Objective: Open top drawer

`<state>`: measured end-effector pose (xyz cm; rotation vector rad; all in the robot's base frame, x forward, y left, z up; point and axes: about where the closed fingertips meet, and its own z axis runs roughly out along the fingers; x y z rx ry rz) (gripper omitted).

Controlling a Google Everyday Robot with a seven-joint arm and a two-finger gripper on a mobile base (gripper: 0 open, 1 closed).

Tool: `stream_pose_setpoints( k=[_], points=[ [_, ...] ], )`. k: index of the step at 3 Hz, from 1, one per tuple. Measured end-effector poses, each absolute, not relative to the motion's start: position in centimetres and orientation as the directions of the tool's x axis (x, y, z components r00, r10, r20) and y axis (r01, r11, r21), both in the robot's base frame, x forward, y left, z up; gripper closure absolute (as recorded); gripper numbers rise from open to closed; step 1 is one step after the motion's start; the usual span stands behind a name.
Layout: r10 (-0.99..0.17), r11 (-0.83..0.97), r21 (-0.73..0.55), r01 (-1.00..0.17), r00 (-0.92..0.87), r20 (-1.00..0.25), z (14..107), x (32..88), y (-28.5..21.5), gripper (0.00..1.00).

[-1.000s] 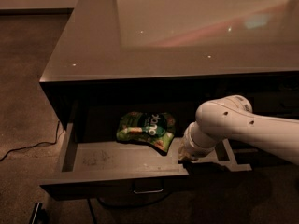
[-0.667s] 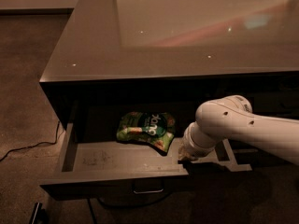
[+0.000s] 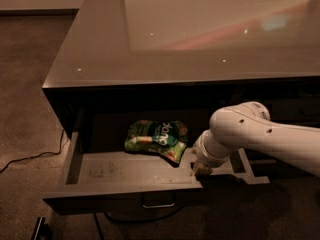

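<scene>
Low at the front right corner of the top drawer (image 3: 125, 190), the gripper (image 3: 201, 170) pokes out from under the rounded white wrist, its tip touching or just above the upper edge of the drawer's front panel. The wrist covers most of it, so I cannot tell whether it is open or closed, or whether it has hold of anything.

The top drawer stands well open, jutting out from the cabinet (image 3: 60, 104) directly beneath the countertop (image 3: 200, 29). Its small metal loop handle (image 3: 158, 203) hangs at the centre of the flat front, to the left of and below the gripper and apart from it. Inside, a green snack bag (image 3: 157, 136) lies flat around the middle, near the wrist. The rest of the drawer's bottom shows bare, with faint scuffs.

The white arm (image 3: 270, 136) comes in from the right edge and bends down to the drawer. The glossy countertop carries pale reflections. On the floor (image 3: 25, 84) to the left, a thin cable (image 3: 30, 159) runs toward the cabinet's side.
</scene>
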<state>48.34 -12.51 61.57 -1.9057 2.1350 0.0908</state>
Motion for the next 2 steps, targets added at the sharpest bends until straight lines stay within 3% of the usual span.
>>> stream_pose_setpoints(
  k=[1, 2],
  points=[
    [-0.965, 0.129, -0.136, -0.982, -0.093, -0.246, 61.56, 48.34, -12.51, 0.0],
    [-0.965, 0.129, -0.136, -0.982, -0.093, -0.246, 61.56, 48.34, -12.51, 0.0]
  ],
)
